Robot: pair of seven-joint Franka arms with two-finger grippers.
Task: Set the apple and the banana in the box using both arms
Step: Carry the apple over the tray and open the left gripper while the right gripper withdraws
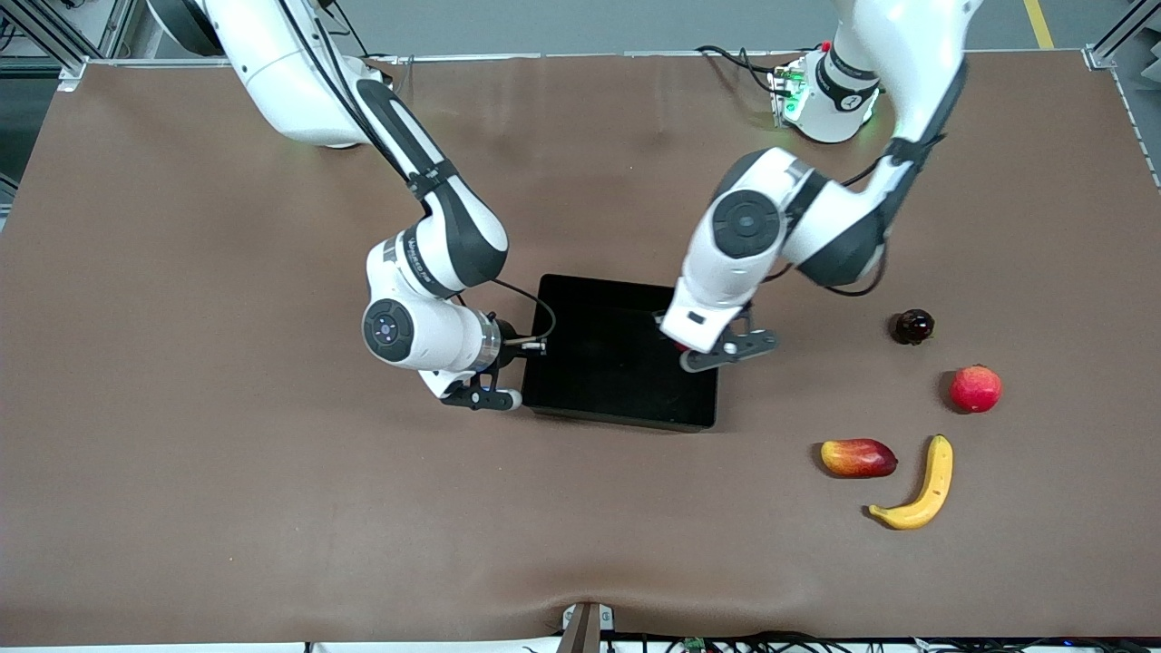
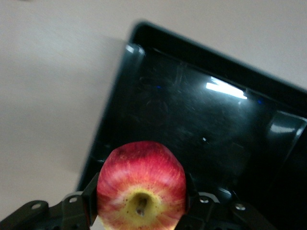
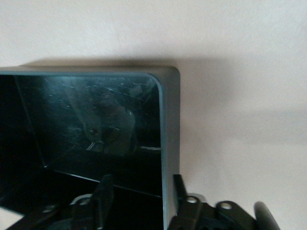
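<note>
Brown table (image 1: 227, 508): left gripper (image 2: 139, 201), clamped on apple (image 2: 141, 184), hides it above box (image 1: 617, 399); right gripper (image 3: 139, 199), fingers apart, straddles box wall.

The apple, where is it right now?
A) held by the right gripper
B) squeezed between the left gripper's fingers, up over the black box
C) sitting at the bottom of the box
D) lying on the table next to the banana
B: the left wrist view shows the apple clamped between the left gripper fingers, with the box underneath, while the banana lies on the table.
</note>
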